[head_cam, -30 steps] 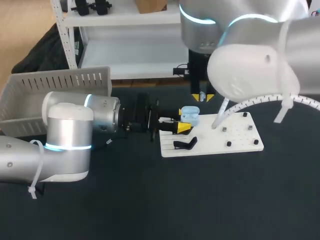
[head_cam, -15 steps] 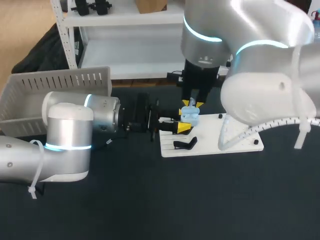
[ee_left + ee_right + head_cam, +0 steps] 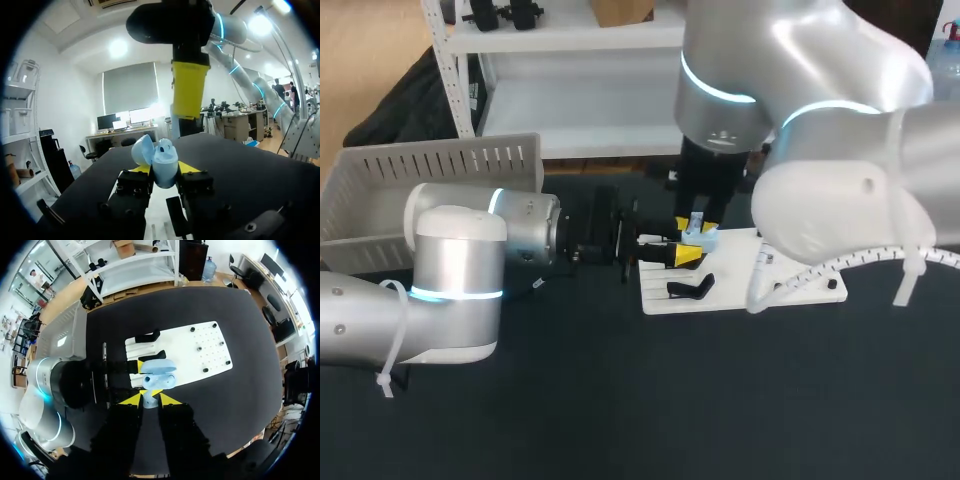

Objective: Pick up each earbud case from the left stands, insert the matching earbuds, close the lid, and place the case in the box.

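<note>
Table (image 3: 620,400), one case (image 3: 162,156), left claw (image 3: 164,171), right claw (image 3: 149,399)

Black worktop (image 3: 620,400) is seen across most of the head view. A white shelving unit (image 3: 570,90) is set behind it at 12 o'clock, and light wood floor (image 3: 370,60) is shown at 10 o'clock. In the left wrist view, white walls (image 3: 65,100), a grey-blinded window (image 3: 131,87) and lit ceiling lamps (image 3: 118,48) are seen.
</note>
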Tool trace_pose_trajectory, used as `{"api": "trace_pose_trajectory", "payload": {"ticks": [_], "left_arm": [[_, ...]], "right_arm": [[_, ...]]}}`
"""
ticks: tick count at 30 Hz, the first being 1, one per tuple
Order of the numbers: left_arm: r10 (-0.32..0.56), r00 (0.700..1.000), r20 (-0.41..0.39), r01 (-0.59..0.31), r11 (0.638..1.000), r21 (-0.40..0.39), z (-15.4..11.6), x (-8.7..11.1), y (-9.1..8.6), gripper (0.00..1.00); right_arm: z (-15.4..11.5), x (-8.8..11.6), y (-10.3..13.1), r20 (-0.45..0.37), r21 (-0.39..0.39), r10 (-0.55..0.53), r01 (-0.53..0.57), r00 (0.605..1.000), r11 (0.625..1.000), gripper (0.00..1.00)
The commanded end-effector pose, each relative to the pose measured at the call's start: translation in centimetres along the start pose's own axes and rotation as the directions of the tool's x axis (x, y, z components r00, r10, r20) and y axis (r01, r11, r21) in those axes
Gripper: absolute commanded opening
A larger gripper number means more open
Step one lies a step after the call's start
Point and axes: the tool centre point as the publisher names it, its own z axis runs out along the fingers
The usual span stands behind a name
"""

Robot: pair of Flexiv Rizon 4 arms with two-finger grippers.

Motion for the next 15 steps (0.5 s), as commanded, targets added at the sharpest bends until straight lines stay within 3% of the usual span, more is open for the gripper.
{"api": "trace_pose_trajectory", "payload": {"ticks": [1, 15], "left_arm": [[0.001, 1.000, 0.000, -0.001, 1.000, -0.006, 0.07, 0.00, -0.13, 0.00], [0.001, 1.000, 0.000, -0.001, 1.000, -0.006, 0.07, 0.00, -0.13, 0.00]], "right_arm": [[0.00, 0.03, 0.19, -0.010, 0.000, 0.004, -0.004, 1.000, 1.000, 0.00], [0.11, -0.04, 0.25, -0.011, 0.000, 0.004, -0.004, 1.000, 1.000, 0.00]]}}
